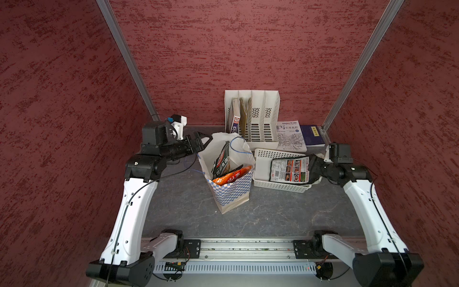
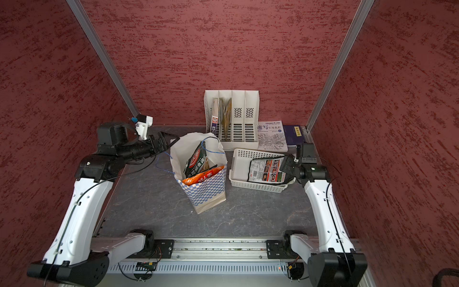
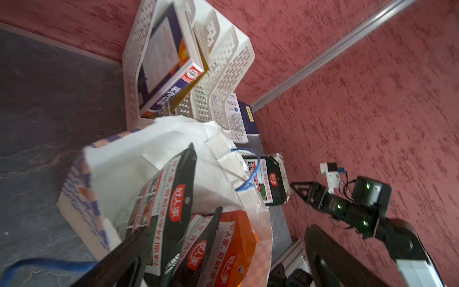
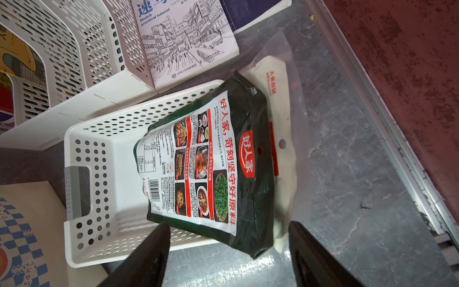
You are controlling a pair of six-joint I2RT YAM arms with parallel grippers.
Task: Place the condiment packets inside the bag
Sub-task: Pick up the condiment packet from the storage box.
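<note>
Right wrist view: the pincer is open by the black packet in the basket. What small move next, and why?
Probably ease the right pincer forward and close on the near edge of the black packet. Its jaws stand open either side of that edge, and the packet lies across the basket rim, not yet in the bag.

The bag (image 1: pixel 233 191) stands centrally with condiment packets (image 1: pixel 222 159) inside, the basket (image 1: pixel 262 164) just right of it bears another packet (image 1: pixel 289 170), and the file organizer (image 1: pixel 258 116) stands behind both.
</note>
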